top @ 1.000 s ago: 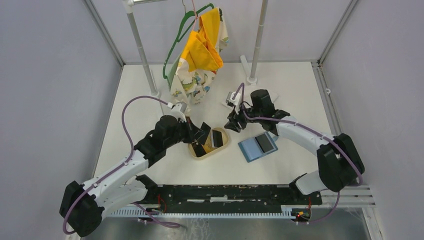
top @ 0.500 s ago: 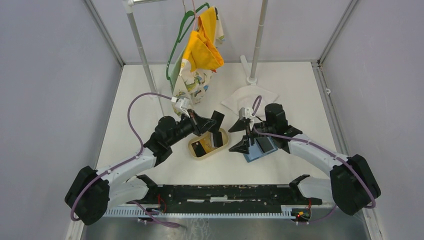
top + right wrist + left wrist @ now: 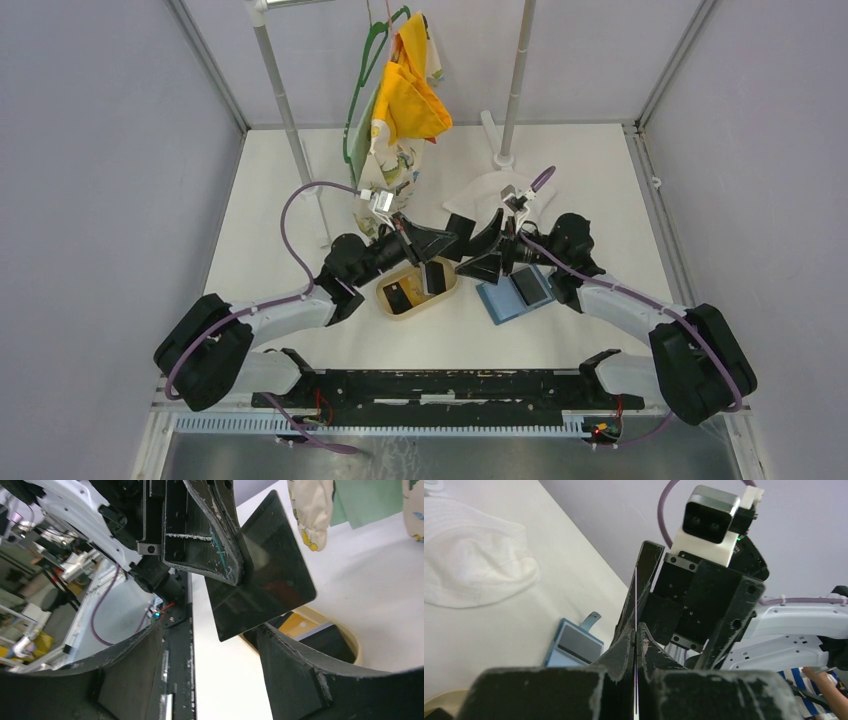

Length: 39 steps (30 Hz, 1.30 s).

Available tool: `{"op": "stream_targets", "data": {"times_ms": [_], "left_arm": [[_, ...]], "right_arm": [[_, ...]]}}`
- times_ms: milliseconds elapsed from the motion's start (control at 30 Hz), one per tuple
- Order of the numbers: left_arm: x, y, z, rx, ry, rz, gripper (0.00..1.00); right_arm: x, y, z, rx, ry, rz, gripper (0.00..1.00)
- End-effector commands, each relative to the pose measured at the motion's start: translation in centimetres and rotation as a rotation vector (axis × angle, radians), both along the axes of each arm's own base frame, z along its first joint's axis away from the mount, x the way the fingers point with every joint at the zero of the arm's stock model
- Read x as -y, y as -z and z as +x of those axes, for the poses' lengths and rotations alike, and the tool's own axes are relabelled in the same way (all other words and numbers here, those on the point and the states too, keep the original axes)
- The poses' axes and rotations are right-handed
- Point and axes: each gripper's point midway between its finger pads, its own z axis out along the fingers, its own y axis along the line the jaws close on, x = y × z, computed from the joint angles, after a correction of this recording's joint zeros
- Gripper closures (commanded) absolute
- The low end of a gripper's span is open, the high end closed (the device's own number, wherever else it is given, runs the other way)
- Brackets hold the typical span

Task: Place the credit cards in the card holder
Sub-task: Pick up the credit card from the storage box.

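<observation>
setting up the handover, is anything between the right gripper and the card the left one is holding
Nothing visible. The right gripper is open, and in its wrist view the black card sits straight ahead of the gap, with only air between them. The left gripper clamps one edge of the card, leaving its lower corner free.

White table (image 3: 600, 170), pale lilac walls (image 3: 100, 150) on three sides, metal frame strips in the corners. Two grey rack poles (image 3: 283, 100) stand at the back, with a yellow garment (image 3: 410, 100) hanging between them. Even, flat light.
</observation>
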Motion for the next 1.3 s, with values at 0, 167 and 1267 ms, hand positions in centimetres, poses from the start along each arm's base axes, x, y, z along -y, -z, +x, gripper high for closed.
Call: {"op": "stream_targets", "data": {"times_ms": [0,167,1267], "left_arm": [[1.1,-5.4,-0.7,0.098,0.051,-0.152,0.98],[1.4,-5.5,-0.9,0.095,0.061,-0.162,0.98],[0.9,-1.6,-3.9,0.174,0.23,0.314,0.98]], "right_arm": [[0.0,-2.8,-0.5,-0.025,0.004,0.112,0.31],[0.0,-3.0,-0.7,-0.039,0.003,0.124,0.56],[0.3,0.7,-2.1,0.287,-0.233,-0.093,0.99]]}}
